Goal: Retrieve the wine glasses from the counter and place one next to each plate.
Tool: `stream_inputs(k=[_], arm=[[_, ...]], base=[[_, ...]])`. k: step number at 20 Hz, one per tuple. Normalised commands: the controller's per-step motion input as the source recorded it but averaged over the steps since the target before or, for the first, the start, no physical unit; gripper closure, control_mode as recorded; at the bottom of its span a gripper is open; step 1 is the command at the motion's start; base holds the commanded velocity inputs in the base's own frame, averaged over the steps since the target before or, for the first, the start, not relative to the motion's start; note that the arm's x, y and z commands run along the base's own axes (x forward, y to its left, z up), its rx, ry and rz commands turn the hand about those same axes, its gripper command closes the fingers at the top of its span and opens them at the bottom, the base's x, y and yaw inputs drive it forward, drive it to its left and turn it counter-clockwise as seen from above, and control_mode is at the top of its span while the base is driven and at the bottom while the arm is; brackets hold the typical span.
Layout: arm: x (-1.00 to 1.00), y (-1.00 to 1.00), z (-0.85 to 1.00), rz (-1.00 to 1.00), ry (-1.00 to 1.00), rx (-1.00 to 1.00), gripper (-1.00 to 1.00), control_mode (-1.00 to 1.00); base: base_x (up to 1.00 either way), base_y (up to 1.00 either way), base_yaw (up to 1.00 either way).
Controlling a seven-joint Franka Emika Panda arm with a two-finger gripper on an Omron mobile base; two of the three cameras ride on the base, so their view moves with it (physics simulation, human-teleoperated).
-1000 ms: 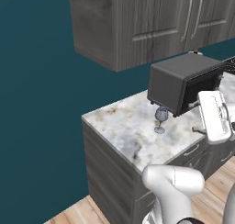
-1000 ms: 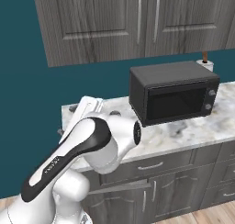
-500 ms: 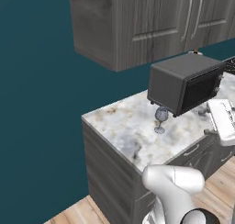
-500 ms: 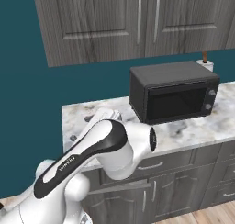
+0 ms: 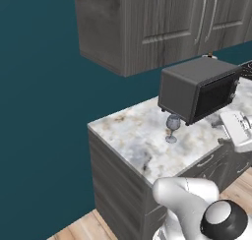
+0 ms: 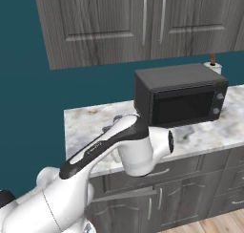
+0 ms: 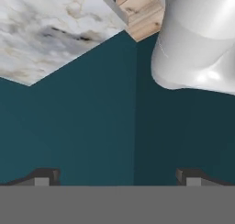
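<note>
My gripper is spread wide and empty; that wine glass looks light, fragile, top-heavy, so I'd pinch the bowl gently

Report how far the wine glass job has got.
Done: nothing visible yet. A wine glass stands upright on the counter in front of the microwave, untouched. In hand: nothing; the claw is open, facing the teal wall. Left: grasp each glass and carry one to each plate.

readable text: none | arm: faint dark marking, too small to read | microwave: no legible label
</note>
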Motion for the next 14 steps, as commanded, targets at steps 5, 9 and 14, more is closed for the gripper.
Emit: stream_inputs(k=[5,9,14], arm=[[0.35,-0.41,-0.27,-0.04,0.05,0.00,-1.00,-1.00],[0.23,-0.22,-0.22,-0.04,0.00,0.00,-1.00,-1.00],[0.23,0.01,-0.29,-0.07,0.00,0.00,-1.00,-1.00]], base=[[0.00,0.00,0.00],[0.00,0.00,0.00],[0.00,0.00,0.00]])
